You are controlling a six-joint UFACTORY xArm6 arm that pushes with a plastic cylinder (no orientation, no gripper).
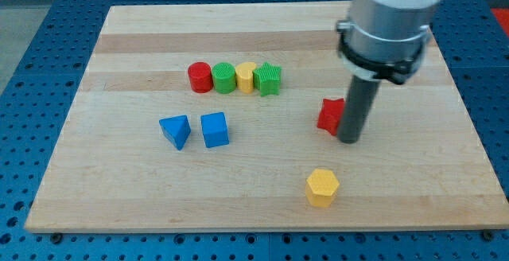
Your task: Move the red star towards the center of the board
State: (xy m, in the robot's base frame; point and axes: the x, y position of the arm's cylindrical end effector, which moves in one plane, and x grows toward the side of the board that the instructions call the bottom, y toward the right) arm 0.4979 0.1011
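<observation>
The red star (329, 115) lies on the wooden board (262, 205), right of the middle, partly hidden by the rod. My tip (349, 139) rests on the board right against the star's right side, touching or nearly touching it. The rod rises from there to the arm's grey body (390, 22) at the view's top right.
A row of a red cylinder (200, 77), a green cylinder (224, 78), a yellow block (246, 77) and a green block (269, 79) sits above the middle. A blue triangle (176, 130) and a blue cube (215, 130) lie at the left. A yellow hexagon (322, 187) lies near the bottom edge.
</observation>
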